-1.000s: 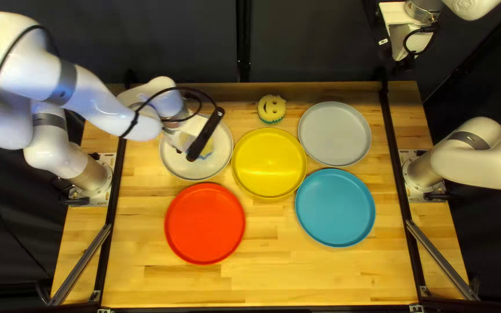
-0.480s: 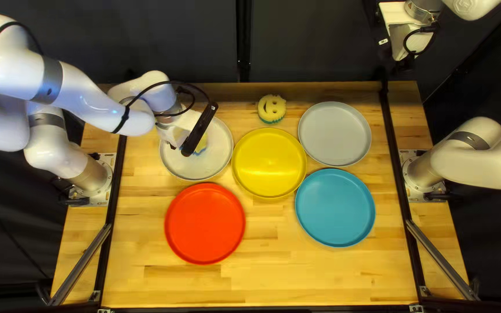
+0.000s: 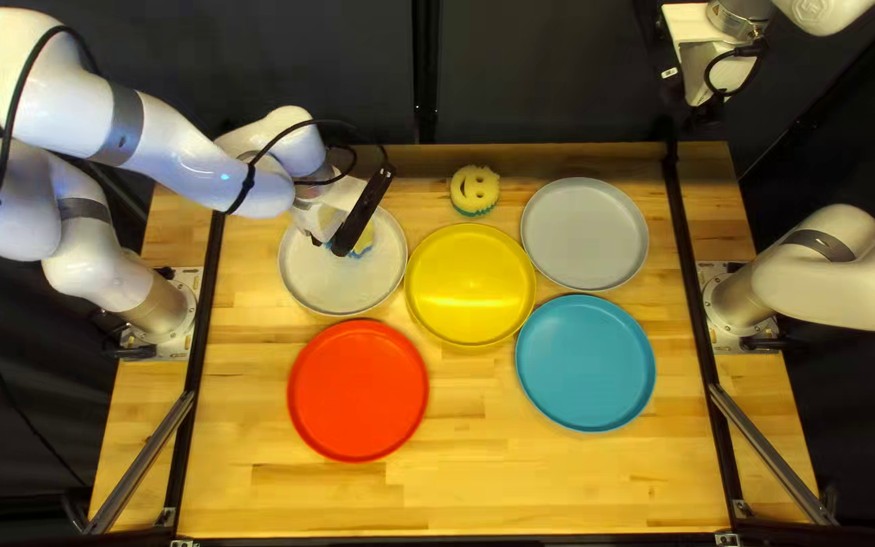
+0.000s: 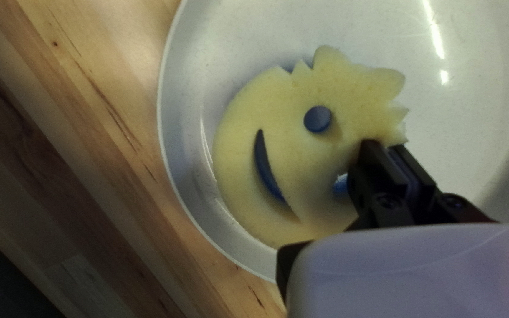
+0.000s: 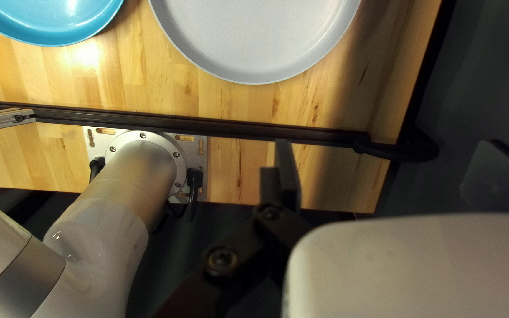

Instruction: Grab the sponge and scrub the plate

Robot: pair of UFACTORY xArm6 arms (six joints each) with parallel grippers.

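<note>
My left gripper (image 3: pixel 328 215) reaches over the speckled white plate (image 3: pixel 331 289), its tips hidden behind its own housing in the top left view. A yellow sponge with a blue underside (image 3: pixel 365 241) shows beside it. In the left wrist view the smiling-face sponge (image 4: pixel 290 153) lies flat over the white plate (image 4: pixel 207 112), and the left gripper (image 4: pixel 387 147) is shut on its edge by one eye hole. My right gripper (image 3: pixel 689 103), beyond the table's far right corner, holds nothing; in the right wrist view this gripper (image 5: pixel 393 156) stands open.
A second smiley sponge (image 3: pixel 475 189) sits near the far edge. Yellow (image 3: pixel 470 286), red (image 3: pixel 358 391), grey (image 3: pixel 584 235) and blue (image 3: pixel 585 363) plates surround the white one on its right and near sides. Black rails (image 3: pixel 696 284) run along the table's sides.
The left gripper and its sponge have shifted toward the far side of the white plate, first leftward, then back to the right. The right arm stays still.
</note>
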